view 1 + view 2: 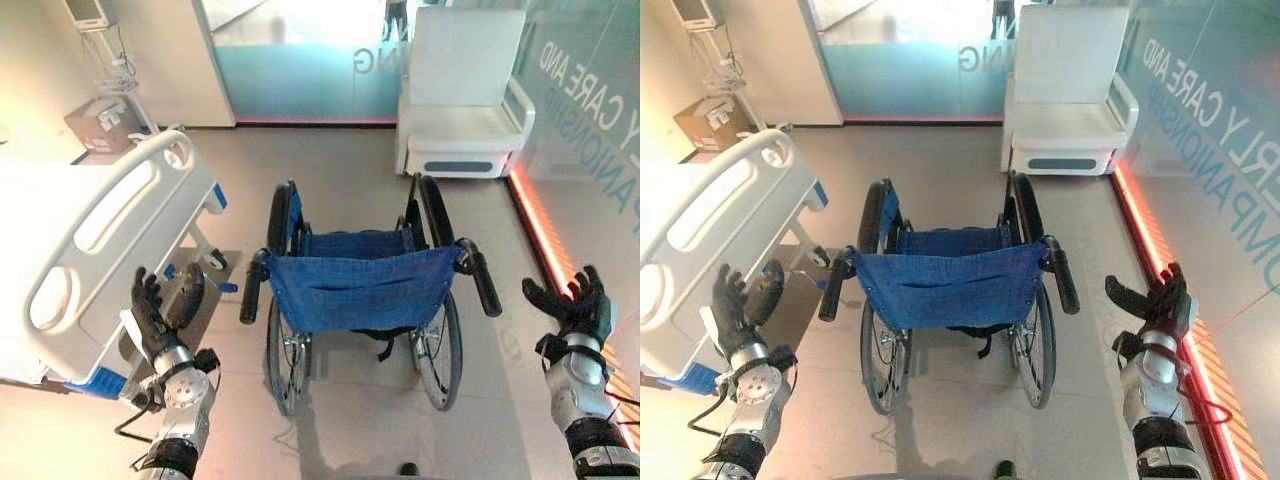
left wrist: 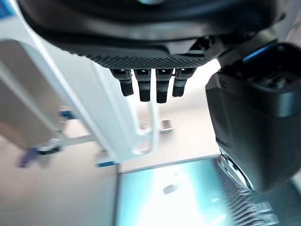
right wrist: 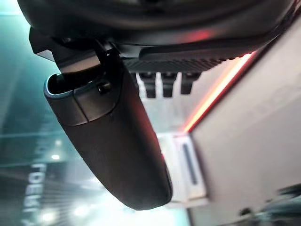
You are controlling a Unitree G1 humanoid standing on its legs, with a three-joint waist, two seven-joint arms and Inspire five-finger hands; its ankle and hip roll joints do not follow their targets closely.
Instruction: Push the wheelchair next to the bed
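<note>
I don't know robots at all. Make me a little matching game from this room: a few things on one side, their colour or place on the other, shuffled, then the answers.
Things:
1. wheelchair seat
2. bed
3. armchair
4. left hand

Descriptions:
A. white, at the far wall
B. blue cloth
C. open, beside the bed's end
D. white, on the robot's left

Pairs: 1-B, 2-D, 3-A, 4-C

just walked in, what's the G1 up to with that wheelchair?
Nothing is being handled yet. The blue-seated wheelchair stands on the floor with its back toward the robot, and the white bed is off to its left. The left hand is raised, open, outside the left push handle; the right hand is raised, open, well outside the right push handle. Neither hand touches a handle. A white armchair sits beyond the wheelchair by the glass wall.
</note>
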